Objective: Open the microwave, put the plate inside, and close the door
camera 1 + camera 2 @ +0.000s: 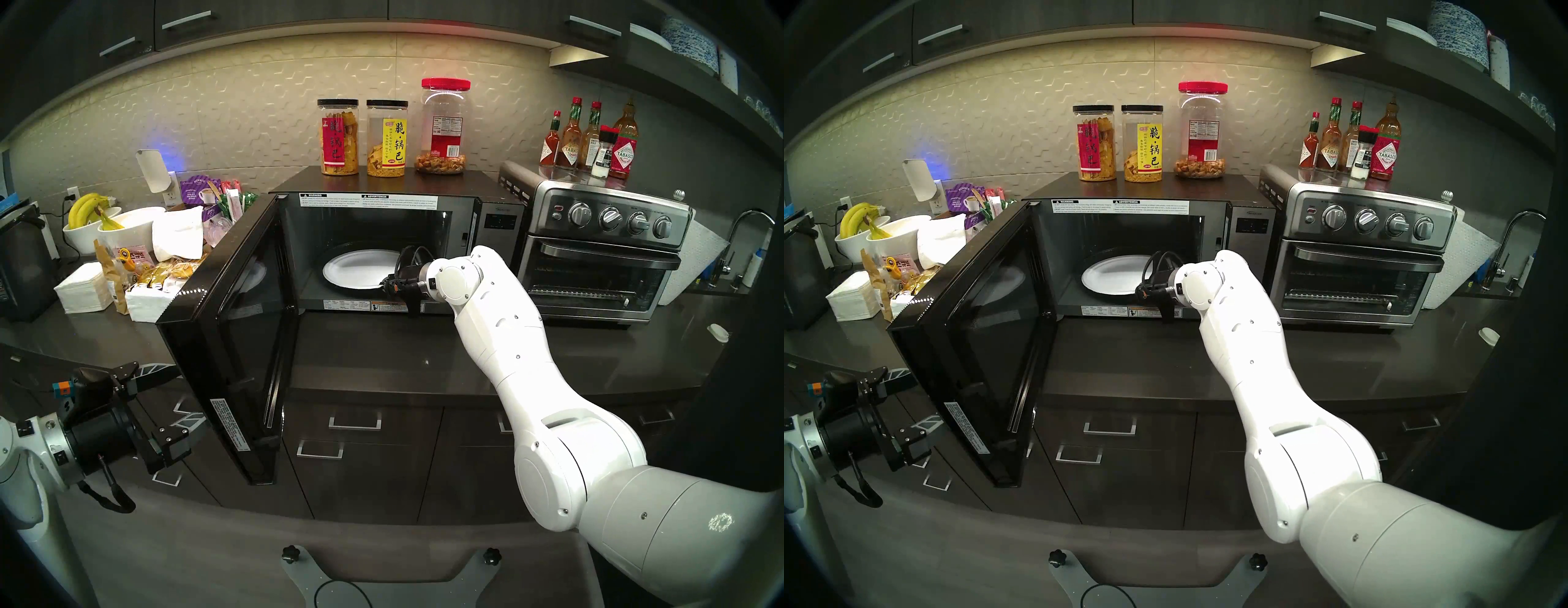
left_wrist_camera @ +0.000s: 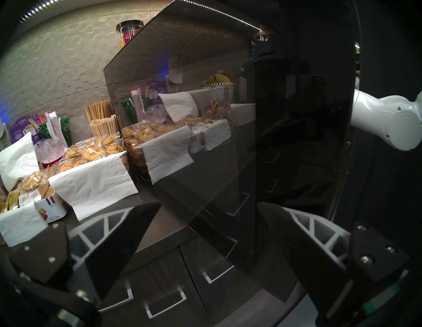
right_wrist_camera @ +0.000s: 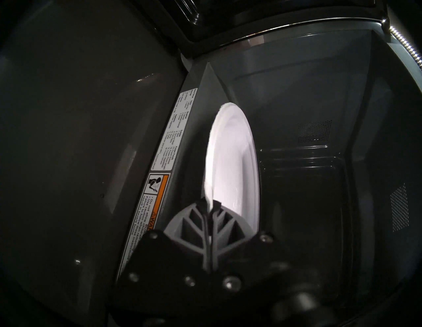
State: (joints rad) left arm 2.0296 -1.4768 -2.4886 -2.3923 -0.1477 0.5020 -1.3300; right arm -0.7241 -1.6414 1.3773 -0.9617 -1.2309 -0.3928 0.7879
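dark countertop (image 1: 382, 352) carries the microwave (image 1: 492, 225), toaster oven (image 1: 602, 263), banana bowls (image 1: 106, 229) and napkin stacks (image 1: 80, 288)

My white arm (image 1: 509, 339) holds the plain white round paper plate (image 1: 356, 269) in the glossy black boxy microwave (image 1: 382, 182), its keypad panel silver. On top stand 3 clear jars (image 1: 387, 138): red label, yellow label, red lid (snacks golden-brown). Yellow bananas (image 1: 87, 208) fill white bowls.

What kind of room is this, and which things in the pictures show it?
Most likely a shared office kitchenette: a microwave and toaster oven on a counter, a sink faucet, and communal snacks beside stacked napkins.
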